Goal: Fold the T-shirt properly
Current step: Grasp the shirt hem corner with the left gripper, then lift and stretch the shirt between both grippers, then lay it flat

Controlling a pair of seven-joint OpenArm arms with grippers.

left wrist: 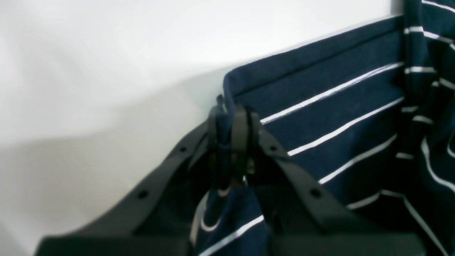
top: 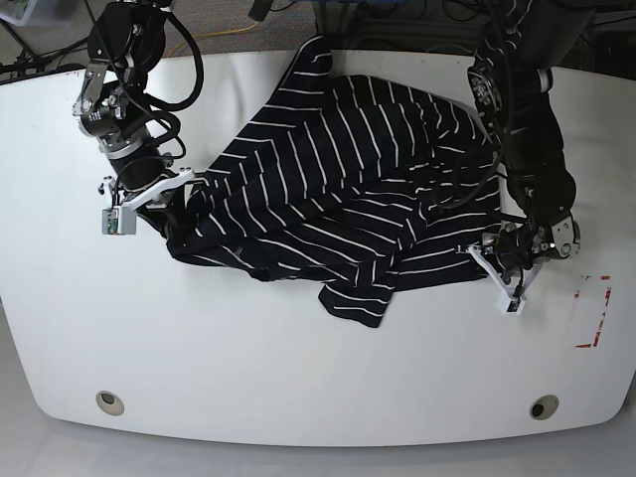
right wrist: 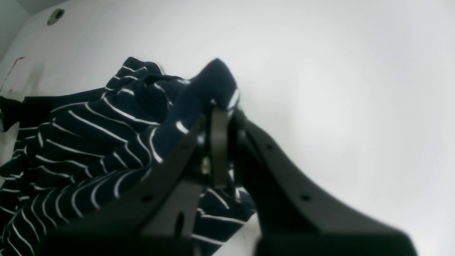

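The base view looked steeply down from above the table's [top: 298, 388] far edge, taking in nearly its whole white top. Each wrist camera sat just behind its own jaws, looking along them, the left close to the surface, the right well above it. All three shared the striped T-shirt [top: 348, 189] and the tabletop.

No legible text (any view)

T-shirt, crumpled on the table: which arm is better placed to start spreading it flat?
Probably neither alone. The left gripper is shut on a hemmed corner of the T-shirt; the right gripper is shut on a bunched fold at the opposite side. The left looks slightly better placed, since it holds a clean edge.
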